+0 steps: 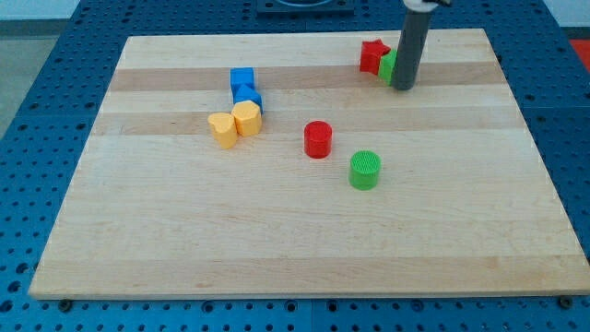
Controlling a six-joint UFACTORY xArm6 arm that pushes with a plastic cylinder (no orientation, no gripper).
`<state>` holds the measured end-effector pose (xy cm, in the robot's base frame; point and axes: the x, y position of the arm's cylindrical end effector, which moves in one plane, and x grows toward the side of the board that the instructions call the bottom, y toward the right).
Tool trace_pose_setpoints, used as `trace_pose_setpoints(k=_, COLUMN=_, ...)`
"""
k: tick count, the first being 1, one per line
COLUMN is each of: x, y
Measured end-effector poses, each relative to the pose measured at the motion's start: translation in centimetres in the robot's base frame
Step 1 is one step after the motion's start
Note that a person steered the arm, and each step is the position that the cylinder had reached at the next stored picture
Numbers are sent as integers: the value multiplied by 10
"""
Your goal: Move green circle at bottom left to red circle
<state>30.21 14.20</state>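
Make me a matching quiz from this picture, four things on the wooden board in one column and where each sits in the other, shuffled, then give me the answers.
Things:
1. red cylinder block
2. green cylinder block
3. red star-shaped block
4. two blue blocks

Places:
A. just above the two yellow blocks
B. near the view's top, left of my tip
C. lowest block in the view
D. board's middle, up-left of the green cylinder

Pairs: 1-D, 2-C, 3-B, 4-A
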Motion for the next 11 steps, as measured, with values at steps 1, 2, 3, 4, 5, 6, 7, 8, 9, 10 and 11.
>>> trace_pose_setpoints(k=1, x=3, y=5)
trace_pose_setpoints(k=2, x=9, y=-19)
trace_pose_setpoints(k=3, x=9, y=-22)
trace_pose_setpoints(k=4, x=17, y=-20)
trace_pose_setpoints(k=5, x=69, y=-16)
trace_pose_setpoints(k=6, x=101, y=31)
trace_pose_setpoints(k=7, x=166, y=3)
trace_pose_setpoints(k=8, x=188, y=-58)
trace_pose_setpoints(k=9, x=188, y=-133)
trace_pose_setpoints(k=10, x=188, y=-194)
trace_pose_setpoints(k=11, x=188, y=-228)
